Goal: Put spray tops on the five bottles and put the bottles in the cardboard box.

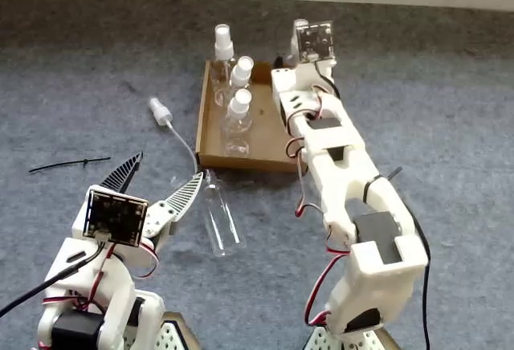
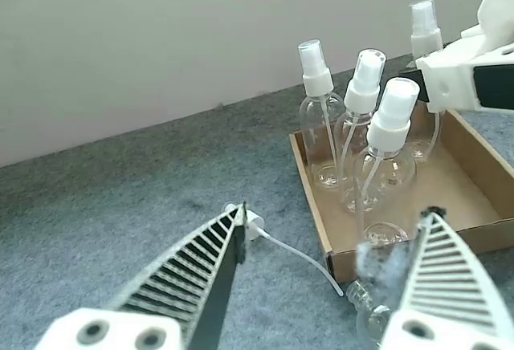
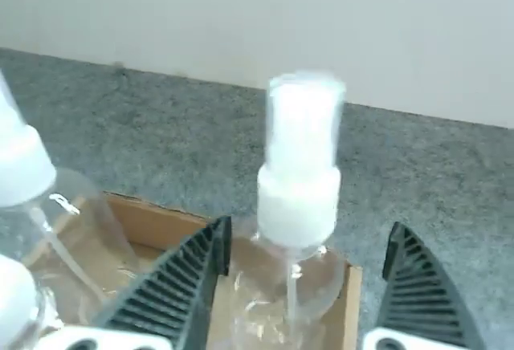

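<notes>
Cardboard box [image 1: 241, 161], shallow and open-topped, at mid-table on grey carpet [image 1: 450, 125]. We judge it is low-walled so bottles can go in upright from above.

Contents: three capped bottles in a row along its left side, the nearest one [image 1: 238, 117] upright. We judge they are packed close to leave the right side free. The fourth capped bottle [image 3: 299, 189] stands in the far right corner.

Right gripper [image 3: 309, 228]: reaches over the box to that corner. Its jaws are spread wide on either side of the fourth bottle and, as far as we can tell, do not touch it, so we judge the bottle stands unaided.

Uncapped bottle [image 1: 218, 217]: lies on its side on the carpet, just near of the box.

Loose spray top [image 1: 161, 111]: lies with its tube on the carpet left of the box.

Left gripper [image 1: 170, 167]: wide and empty, between the loose top and the lying bottle. We judge it is placed to take either one.

Black cable tie [image 1: 68, 164]: far left, not part of the task.

Count: four of five boxed.
</notes>
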{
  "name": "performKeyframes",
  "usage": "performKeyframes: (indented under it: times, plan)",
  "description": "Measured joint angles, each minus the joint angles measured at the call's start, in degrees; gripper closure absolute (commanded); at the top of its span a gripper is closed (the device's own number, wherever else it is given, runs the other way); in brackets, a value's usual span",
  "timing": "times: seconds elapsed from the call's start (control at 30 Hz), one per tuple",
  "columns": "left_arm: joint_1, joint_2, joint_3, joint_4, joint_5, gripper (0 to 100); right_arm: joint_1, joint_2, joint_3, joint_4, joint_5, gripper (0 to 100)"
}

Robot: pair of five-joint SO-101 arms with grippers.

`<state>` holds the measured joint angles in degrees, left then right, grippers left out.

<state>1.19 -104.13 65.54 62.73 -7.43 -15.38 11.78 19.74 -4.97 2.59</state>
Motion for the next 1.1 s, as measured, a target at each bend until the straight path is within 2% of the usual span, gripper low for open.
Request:
performKeyframes:
  times: [0.53,0.73,0.9,1.03,1.1]
  plan:
    - [0.0,0.0,0.0,0.0,0.0,70,-0.5,-9.5,0.0,5.1,0.0,74.5]
    - [0.0,0.0,0.0,0.0,0.0,70,-0.5,-18.6,0.0,11.3,0.0,74.8]
    - [0.0,0.0,0.0,0.0,0.0,70,-1.6,-28.9,0.0,20.5,0.0,74.8]
    - [0.0,0.0,0.0,0.0,0.0,70,-5.8,-38.8,1.1,27.8,-0.4,74.8]
    - [0.0,0.0,0.0,0.0,0.0,70,-8.6,-44.5,4.7,31.6,-2.8,74.8]
